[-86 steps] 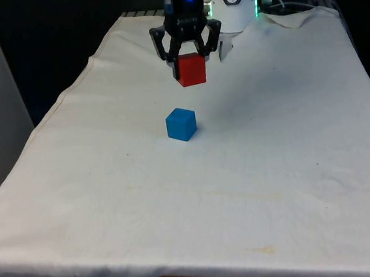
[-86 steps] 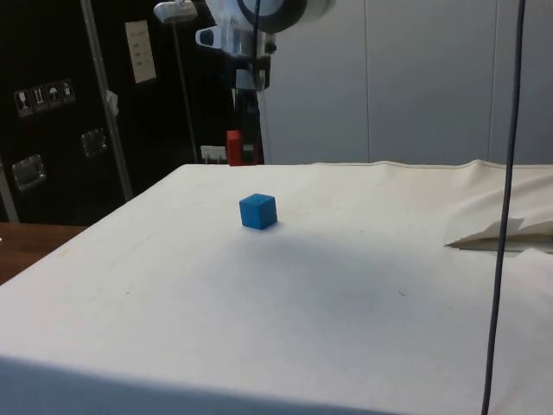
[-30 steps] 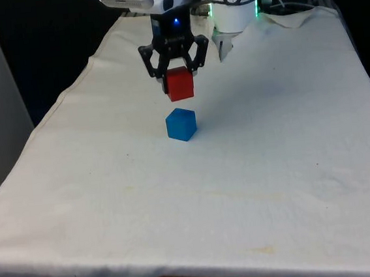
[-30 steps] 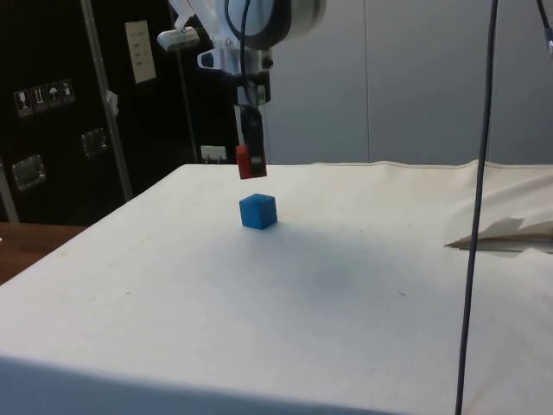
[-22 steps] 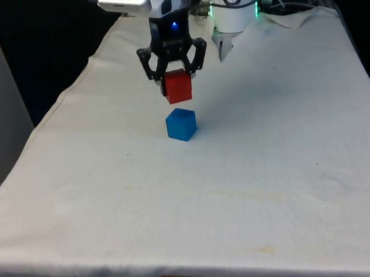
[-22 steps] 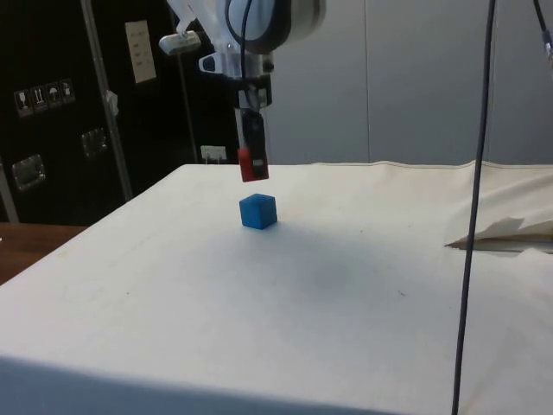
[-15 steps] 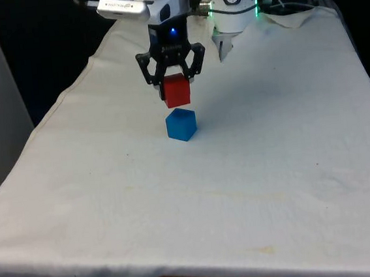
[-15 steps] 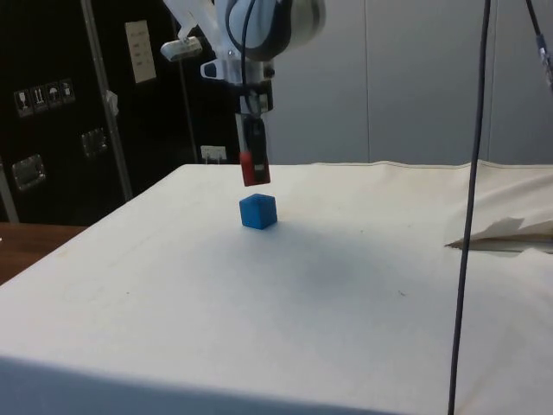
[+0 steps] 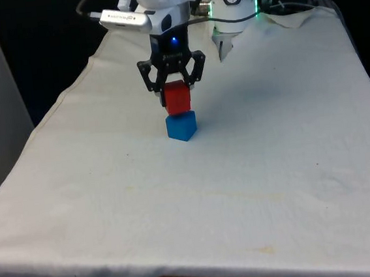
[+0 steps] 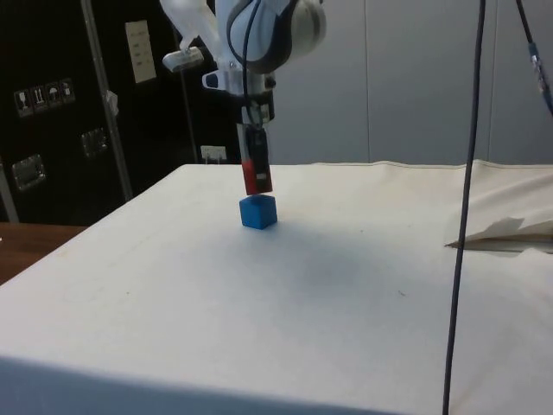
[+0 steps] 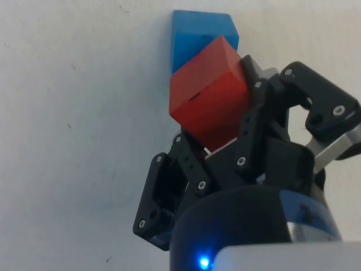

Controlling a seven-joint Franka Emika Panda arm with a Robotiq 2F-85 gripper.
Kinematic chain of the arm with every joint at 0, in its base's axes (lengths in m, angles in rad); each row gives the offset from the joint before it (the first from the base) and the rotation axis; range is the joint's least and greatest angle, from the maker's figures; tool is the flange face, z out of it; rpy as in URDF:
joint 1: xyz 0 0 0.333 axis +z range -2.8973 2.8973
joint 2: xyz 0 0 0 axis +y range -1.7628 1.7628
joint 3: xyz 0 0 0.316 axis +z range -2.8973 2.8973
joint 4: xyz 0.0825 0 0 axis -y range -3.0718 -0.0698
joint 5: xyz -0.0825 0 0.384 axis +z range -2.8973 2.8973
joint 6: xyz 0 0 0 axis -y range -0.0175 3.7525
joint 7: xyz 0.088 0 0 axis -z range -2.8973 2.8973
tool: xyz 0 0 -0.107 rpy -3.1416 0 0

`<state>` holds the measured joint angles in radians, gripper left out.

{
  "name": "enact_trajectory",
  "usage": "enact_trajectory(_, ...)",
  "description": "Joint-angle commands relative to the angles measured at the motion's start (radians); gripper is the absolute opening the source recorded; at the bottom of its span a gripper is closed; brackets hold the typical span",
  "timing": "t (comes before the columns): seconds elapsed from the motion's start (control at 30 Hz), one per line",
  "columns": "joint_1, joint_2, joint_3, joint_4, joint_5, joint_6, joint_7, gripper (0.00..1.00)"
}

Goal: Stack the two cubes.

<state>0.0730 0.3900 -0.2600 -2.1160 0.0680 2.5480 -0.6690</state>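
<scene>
Since the frames of a moment ago the black two-finger gripper point(image 9: 175, 95) has come down: the small matte red cube point(image 9: 176, 99), which then hung with clear air beneath it, is now right at the top face of the small matte blue cube point(image 9: 182, 126), though whether they actually press together cannot be told. The blue cube has not moved; it rests in the same spot on the white cloth-covered table point(image 9: 254, 171), directly under the gripper. The fingers remain clamped on the red cube, one against each of two opposite faces, and in the wrist view the red cube point(image 11: 210, 90) is held between the angular black plastic fingers point(image 11: 169, 192) with the blue cube point(image 11: 194, 36) showing past its far edge, turned at a slight angle to it. From the side, the red cube point(image 10: 255, 175) stands just over the blue cube point(image 10: 258, 212), mostly covered by the narrow dark finger of the gripper point(image 10: 254, 173). Both cubes are plain, sharp-edged solid blocks with dull, even surfaces. The cloth around the blue cube is soft and faintly creased, lightly stained, and draped loosely over the table's edges.
</scene>
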Motion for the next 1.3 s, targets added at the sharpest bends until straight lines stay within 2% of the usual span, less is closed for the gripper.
enact_trajectory(0.0, -0.004, 0.006, 0.006, 0.001, 0.011, 0.01, -0.007, 0.0)
enact_trajectory(0.1, -0.004, 0.015, 0.007, 0.002, 0.012, 0.017, -0.006, 0.0)
enact_trajectory(0.13, 0.0, 0.012, 0.001, 0.0, 0.003, 0.009, 0.0, 0.0)
enact_trajectory(0.17, -0.004, 0.017, 0.007, 0.002, 0.012, 0.018, -0.006, 0.0)
enact_trajectory(0.37, -0.004, 0.03, 0.007, 0.004, 0.012, 0.028, -0.004, 0.0)
enact_trajectory(0.4, 0.0, 0.024, 0.001, 0.0, 0.003, 0.021, 0.0, 0.0)
enact_trajectory(0.43, -0.004, 0.032, 0.007, 0.005, 0.012, 0.03, -0.004, 0.0)
enact_trajectory(0.67, -0.005, 0.044, 0.011, 0.011, 0.017, 0.048, -0.007, 0.0)
enact_trajectory(0.7, 0.0, 0.04, 0.003, 0.008, 0.005, 0.038, 0.0, 0.0)
enact_trajectory(0.73, -0.006, 0.045, 0.011, 0.011, 0.018, 0.052, -0.007, 0.0)
enact_trajectory(0.9, -0.006, 0.054, 0.013, 0.01, 0.021, 0.061, -0.008, 0.0)
enact_trajectory(1.0, -0.006, 0.053, 0.012, 0.009, 0.02, 0.062, -0.007, 0.0)
enact_trajectory(1.03, 0.0, 0.045, 0.003, 0.009, 0.008, 0.047, 0.0, 0.0)
enact_trajectory(1.07, -0.005, 0.052, 0.011, 0.009, 0.02, 0.061, -0.006, 0.0)
enact_trajectory(1.27, -0.002, 0.047, 0.007, 0.008, 0.013, 0.055, -0.003, 0.0)
